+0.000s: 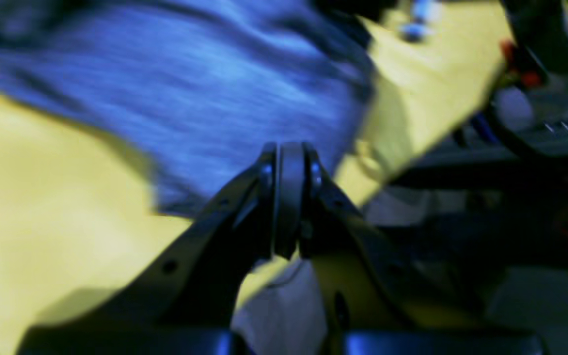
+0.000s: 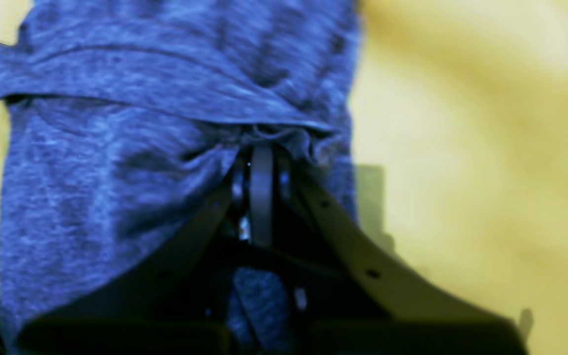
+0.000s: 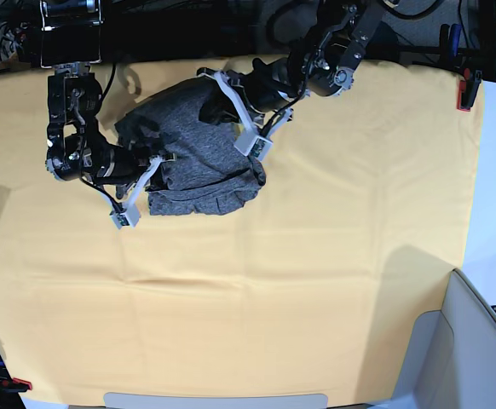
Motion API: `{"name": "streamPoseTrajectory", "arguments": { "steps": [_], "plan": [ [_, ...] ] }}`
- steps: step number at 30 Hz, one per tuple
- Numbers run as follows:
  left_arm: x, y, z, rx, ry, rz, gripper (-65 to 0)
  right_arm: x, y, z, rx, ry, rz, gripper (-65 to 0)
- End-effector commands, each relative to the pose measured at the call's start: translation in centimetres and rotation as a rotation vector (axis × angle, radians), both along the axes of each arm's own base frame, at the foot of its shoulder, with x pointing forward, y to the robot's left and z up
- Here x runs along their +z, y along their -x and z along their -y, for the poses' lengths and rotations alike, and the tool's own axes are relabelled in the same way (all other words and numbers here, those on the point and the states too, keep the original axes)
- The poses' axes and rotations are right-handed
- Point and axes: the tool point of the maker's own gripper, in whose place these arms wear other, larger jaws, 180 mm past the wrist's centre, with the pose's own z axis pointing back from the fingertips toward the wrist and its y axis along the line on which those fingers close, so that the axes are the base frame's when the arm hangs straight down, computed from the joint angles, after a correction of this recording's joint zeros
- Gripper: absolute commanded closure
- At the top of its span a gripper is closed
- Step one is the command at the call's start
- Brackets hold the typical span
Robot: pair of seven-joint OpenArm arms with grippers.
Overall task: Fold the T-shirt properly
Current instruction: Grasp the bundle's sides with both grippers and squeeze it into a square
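The T-shirt (image 3: pixel 188 145) lies as a crumpled charcoal heap on the yellow table cloth (image 3: pixel 273 281) at the back left. My right gripper (image 3: pixel 168 158) is at the heap's left side. In the right wrist view it (image 2: pixel 260 148) is shut on a bunched fold of the T-shirt (image 2: pixel 116 172). My left gripper (image 3: pixel 204 75) hovers at the heap's far edge. In the blurred left wrist view it (image 1: pixel 290 148) is shut in front of the T-shirt (image 1: pixel 190 88), and I see no fabric between its pads.
The table cloth (image 1: pixel 42 222) covers the whole table. A red clamp (image 3: pixel 464 92) holds it at the back right and another (image 3: pixel 14 383) at the front left. A grey-white bin edge (image 3: pixel 478 341) stands at the front right. Cables and stands (image 3: pixel 418 17) line the far edge.
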Motion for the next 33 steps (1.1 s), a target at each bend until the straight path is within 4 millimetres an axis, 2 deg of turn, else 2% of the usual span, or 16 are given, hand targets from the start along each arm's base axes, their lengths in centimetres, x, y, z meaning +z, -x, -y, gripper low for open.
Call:
{"name": "streamPoseTrajectory", "arguments": {
  "steps": [1,6,8,12,15,18,26,28,33],
  "plan": [
    [1.1,-0.2,0.7,-0.009,0.025,0.037,-0.4,0.8,-0.6,-0.3,0.011,-0.009,0.027,0.0],
    [1.5,-0.7,1.2,-0.017,0.034,0.049,-0.4,0.4,-0.3,-0.6,0.020,-0.005,0.016,0.0],
    [0.3,-0.9,1.1,-0.017,0.012,0.024,-0.4,0.5,-0.3,-0.5,0.021,-0.004,0.018,0.0],
    [-3.7,-1.0,0.2,-0.012,-0.061,-0.060,-0.4,0.6,-0.5,-0.6,0.020,-0.006,0.023,0.0],
    [-5.1,-0.8,-0.1,-0.010,-0.085,-0.096,-0.4,0.9,-0.8,-0.4,0.013,-0.006,0.032,0.0],
    [-5.2,-0.5,-0.1,-0.012,-0.085,-0.101,-0.4,1.8,-1.8,-0.3,0.008,-0.007,0.059,0.0],
    [-5.5,0.0,0.0,-0.014,-0.083,-0.116,-0.4,5.7,-6.1,0.0,-0.001,-0.003,0.163,0.0],
    [-5.7,0.3,0.0,-0.015,-0.084,-0.122,-0.4,5.8,-7.0,0.3,-0.010,0.000,0.161,0.0],
    [-5.7,0.4,-0.1,-0.015,-0.085,-0.124,-0.4,5.2,-9.3,3.1,-0.071,0.143,0.207,0.0]
  ]
}}
